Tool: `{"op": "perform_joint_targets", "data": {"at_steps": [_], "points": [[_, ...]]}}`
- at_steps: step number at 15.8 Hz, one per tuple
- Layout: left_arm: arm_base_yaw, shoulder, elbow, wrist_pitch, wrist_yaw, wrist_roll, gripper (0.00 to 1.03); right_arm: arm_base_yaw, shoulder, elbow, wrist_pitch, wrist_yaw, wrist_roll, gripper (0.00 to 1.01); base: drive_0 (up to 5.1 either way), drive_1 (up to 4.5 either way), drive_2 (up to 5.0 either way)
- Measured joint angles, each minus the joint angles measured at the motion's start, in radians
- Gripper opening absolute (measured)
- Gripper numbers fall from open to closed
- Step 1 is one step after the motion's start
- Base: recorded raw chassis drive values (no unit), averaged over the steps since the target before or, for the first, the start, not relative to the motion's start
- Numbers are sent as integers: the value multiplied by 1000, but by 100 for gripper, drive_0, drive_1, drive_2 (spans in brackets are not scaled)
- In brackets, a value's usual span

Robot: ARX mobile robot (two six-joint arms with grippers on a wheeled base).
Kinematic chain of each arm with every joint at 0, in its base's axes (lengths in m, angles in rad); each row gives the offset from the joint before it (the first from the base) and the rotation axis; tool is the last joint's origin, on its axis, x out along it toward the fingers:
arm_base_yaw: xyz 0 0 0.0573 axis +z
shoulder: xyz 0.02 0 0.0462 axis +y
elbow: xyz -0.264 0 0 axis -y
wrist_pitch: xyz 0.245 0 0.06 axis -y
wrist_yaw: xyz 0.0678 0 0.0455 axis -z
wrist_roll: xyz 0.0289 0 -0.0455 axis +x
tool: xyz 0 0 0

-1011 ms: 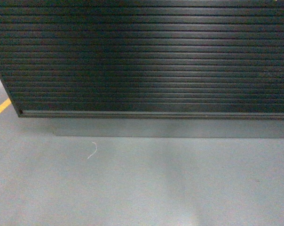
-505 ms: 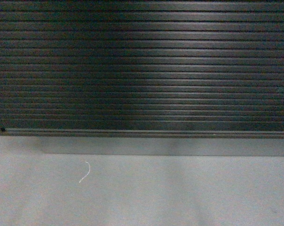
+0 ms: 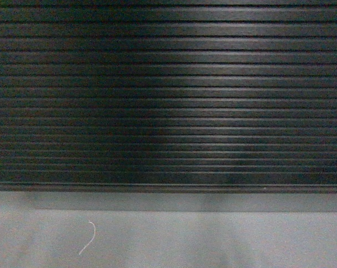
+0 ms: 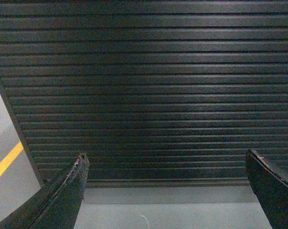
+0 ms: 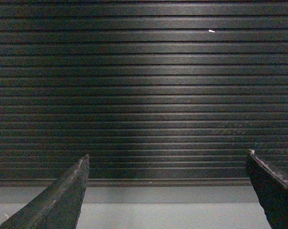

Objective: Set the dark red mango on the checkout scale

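Checkout (image 3: 168,95) front, ribbed black slats, fills head view above grey floor (image 3: 213,240). White thread (image 3: 88,238) lies on floor. Yellow line (image 4: 5,162) at left. Left gripper (image 4: 165,191) and right gripper (image 5: 165,191): fingers spread wide, empty. Mango, scale out of view.

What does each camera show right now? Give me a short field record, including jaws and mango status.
facing: long black checkout counter with ribbed slat front, filling all three views
floor: grey floor below it, with a small white thread
left edge: yellow floor line past the counter's corner
left gripper: jaws wide apart, nothing between
right gripper: jaws wide apart, nothing between
mango: not in view
scale: not in view
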Motion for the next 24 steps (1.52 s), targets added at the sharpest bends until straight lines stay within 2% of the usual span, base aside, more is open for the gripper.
{"op": "perform_joint_targets", "data": {"at_steps": [7, 24], "points": [[0, 0, 0, -2, 0, 0, 98, 0, 0, 0, 0, 0, 0, 98, 4, 336, -328], [0, 0, 0, -2, 2, -1, 98, 0, 0, 0, -2, 1, 0, 98, 0, 0, 0]]}}
